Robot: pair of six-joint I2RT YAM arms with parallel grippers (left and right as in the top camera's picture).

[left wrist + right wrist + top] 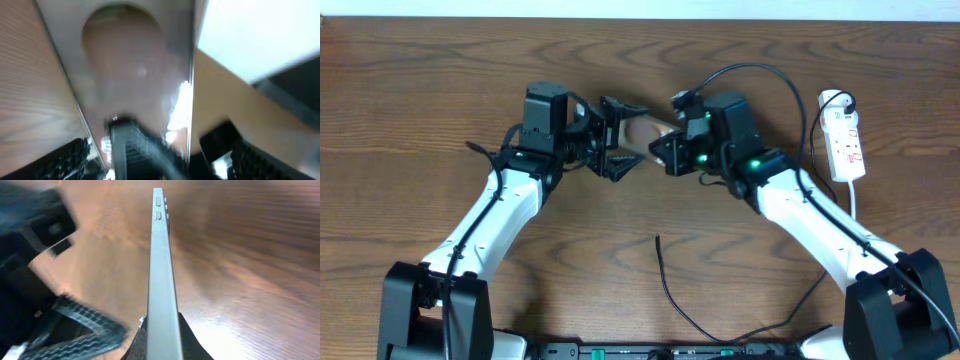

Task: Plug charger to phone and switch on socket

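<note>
The phone (642,133) is held off the table between my two grippers. My right gripper (670,150) is shut on its right end; in the right wrist view the phone (161,270) shows edge-on, running away from the jaws (162,337). My left gripper (617,138) is open, its fingers spread around the phone's left end; the left wrist view shows the phone's brown face (135,75) close and blurred between the fingers (160,160). The charger's black cable (672,295) lies on the table nearer the front, its plug tip (657,238) free. The socket (846,140) lies at the far right.
The socket's white cord (855,200) runs toward the front beside my right arm. A black cable (760,72) loops above my right wrist. The wooden table (420,120) has its far edge along the top of the overhead view.
</note>
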